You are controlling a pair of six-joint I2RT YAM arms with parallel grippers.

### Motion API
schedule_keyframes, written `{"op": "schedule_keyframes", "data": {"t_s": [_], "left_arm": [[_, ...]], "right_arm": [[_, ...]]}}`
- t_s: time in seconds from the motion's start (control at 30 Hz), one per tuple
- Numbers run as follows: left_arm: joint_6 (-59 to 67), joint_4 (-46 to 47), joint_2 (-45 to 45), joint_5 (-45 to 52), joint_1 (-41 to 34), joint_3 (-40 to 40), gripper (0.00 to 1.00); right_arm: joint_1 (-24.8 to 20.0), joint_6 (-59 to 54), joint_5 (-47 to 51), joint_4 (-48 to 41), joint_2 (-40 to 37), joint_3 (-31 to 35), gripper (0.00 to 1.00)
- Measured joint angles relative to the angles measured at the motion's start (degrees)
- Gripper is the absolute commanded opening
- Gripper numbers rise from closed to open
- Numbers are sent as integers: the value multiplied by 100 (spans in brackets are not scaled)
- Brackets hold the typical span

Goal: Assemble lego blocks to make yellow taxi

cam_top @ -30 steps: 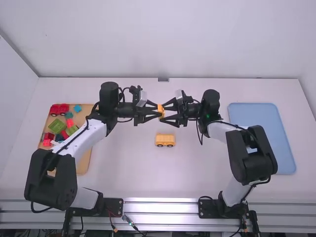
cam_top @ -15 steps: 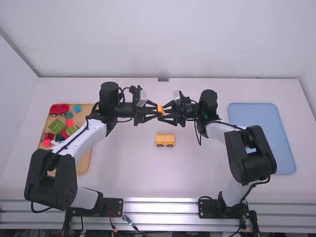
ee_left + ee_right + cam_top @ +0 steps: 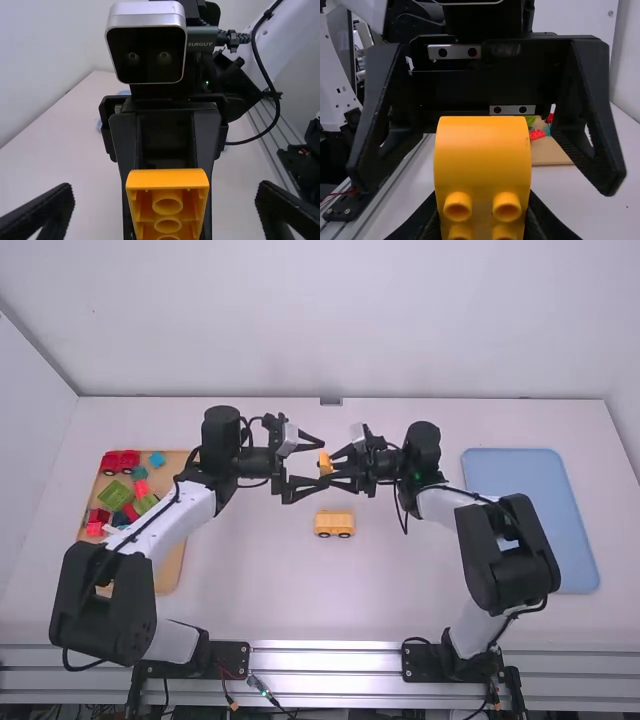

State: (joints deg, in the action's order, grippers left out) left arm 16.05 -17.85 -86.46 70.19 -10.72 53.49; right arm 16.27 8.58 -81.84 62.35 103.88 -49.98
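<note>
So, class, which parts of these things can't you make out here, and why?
- One end of the hollow orange plastic block: left wrist view, cut off by the bottom edge.
- Part of the tan wooden tray: high view, hidden by the white-and-black left arm.
- Far side of the yellow wheeled plastic block: high view, hidden by its body.

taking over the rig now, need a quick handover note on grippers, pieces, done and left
Left gripper: open, its fingers spread around the held block, not gripping.
Right gripper: shut on the yellow block, above the table.
Done: the wheeled yellow piece stands on the table.
Left: the block is not on it yet; fitting it there looks like the next step.
</note>
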Motion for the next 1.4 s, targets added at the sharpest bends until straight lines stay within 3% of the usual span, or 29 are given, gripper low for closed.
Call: {"op": "schedule_keyframes", "data": {"t_s": [0.2,0.33,0.63,0.67,0.83,0.97,1.0,1.03,1.2,1.4], "left_arm": [[0,251,0,-437,2,0,99],[15,468,0,-787,48,0,99],[332,997,2,-1617,59,0,99],[487,1128,2,-1843,59,0,99],[951,1305,0,-2402,61,0,99],[1102,1290,0,-2796,68,0,99],[1102,1292,0,-2826,74,0,99],[1117,1294,0,-2876,79,0,99],[1213,1307,0,-3045,153,0,99],[1233,1309,0,-3056,151,0,99]], "right_arm": [[-225,4,66,-190,-2,0,18],[-514,-258,634,-1200,0,0,17],[-634,-1805,2444,-4728,-61,-343,17],[-610,-2234,2861,-5705,-146,-564,17],[-278,-3838,4513,-8520,-498,-1419,17],[136,-4876,6002,-9892,-669,-1939,13],[177,-4996,6144,-10004,-678,-1954,21],[249,-5165,6369,-10177,-682,-1971,22],[529,-6264,7451,-10845,-651,-1937,18],[546,-6867,7866,-10880,-459,-1714,20]]}}
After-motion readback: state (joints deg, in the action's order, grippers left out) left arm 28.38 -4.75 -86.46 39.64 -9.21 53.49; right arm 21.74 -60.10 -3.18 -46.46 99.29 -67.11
